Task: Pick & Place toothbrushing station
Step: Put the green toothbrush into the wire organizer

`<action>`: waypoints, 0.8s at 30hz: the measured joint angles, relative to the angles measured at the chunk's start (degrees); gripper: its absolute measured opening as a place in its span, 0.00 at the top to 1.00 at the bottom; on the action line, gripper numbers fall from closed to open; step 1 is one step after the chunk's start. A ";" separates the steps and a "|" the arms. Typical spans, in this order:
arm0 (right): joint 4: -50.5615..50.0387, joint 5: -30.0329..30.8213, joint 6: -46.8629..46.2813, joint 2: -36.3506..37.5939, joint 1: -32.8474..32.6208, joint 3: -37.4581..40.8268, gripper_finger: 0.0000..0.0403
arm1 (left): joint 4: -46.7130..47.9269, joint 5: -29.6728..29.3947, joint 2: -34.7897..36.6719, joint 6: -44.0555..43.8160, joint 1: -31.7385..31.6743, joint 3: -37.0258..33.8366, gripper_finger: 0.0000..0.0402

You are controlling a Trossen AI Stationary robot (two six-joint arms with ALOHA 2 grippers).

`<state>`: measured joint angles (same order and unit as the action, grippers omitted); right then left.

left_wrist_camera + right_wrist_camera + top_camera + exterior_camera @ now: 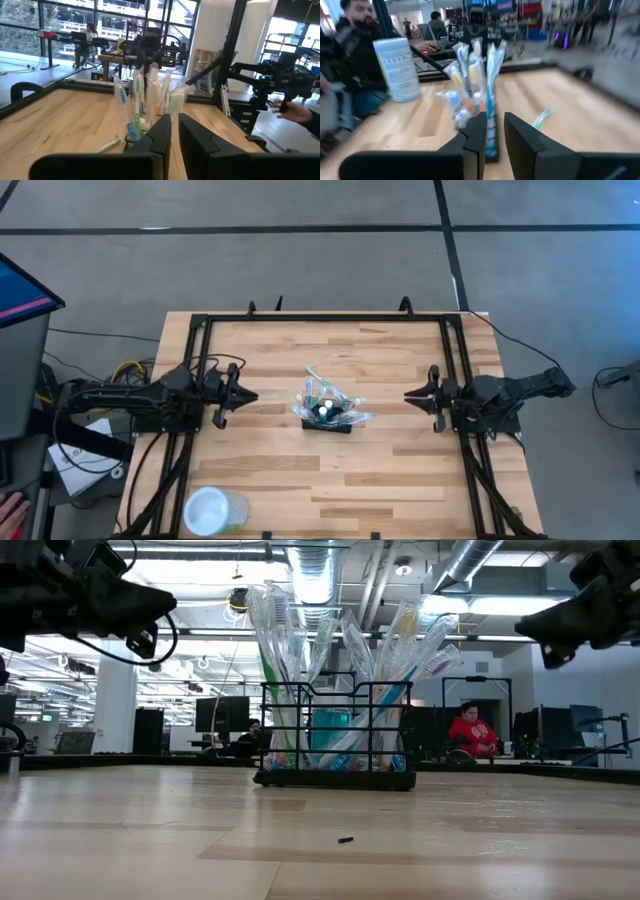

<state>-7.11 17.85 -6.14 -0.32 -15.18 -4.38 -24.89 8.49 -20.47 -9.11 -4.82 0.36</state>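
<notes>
Right now the toothbrushing station (328, 416) sits mid-table, upright, stuffed with wrapped toothbrushes (340, 650) that fan out well above its rim. Left gripper (243, 395) hangs off to its left, right gripper (410, 394) off to its right, both well apart from it and both empty. Each pair of jaws stands only a narrow slit apart, holding nothing.

And that's the worry: jaws that narrow won't straddle a wire wall, so either arm would need to open before coming in. Drive in as they are and the fingers would likely shove the caddy across the wood instead of gripping it.

Second risk, those tall brushes. They splay outward, so a low sideways approach could clip a wrapper and tip the light basket. One loose toothbrush (541, 118) already lies on the table beside it, another thing to snag. A white tub (212, 511) waits at the near left corner, out of the way.
</notes>
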 joint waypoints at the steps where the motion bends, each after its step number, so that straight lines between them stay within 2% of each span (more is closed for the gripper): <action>1: -0.85 0.02 -3.34 0.00 -0.24 0.00 0.85 | -0.05 0.01 0.01 -0.25 0.00 0.00 0.93; 4: -2.53 0.00 -11.63 -0.02 -0.61 0.00 0.85 | -0.06 -0.02 0.00 -1.24 0.00 0.00 0.93; 8: -2.60 0.07 -17.31 -0.02 -0.54 0.00 0.85 | -0.08 -0.02 0.01 -1.26 0.01 0.00 0.93; 24: -2.73 0.17 -17.89 -0.02 -0.50 -0.04 0.85 | -0.59 -0.02 -0.02 -1.29 0.02 0.00 0.93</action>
<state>-9.85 18.02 -24.03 -0.34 -15.68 -4.43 -25.48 8.47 -20.49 -10.39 -4.80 0.36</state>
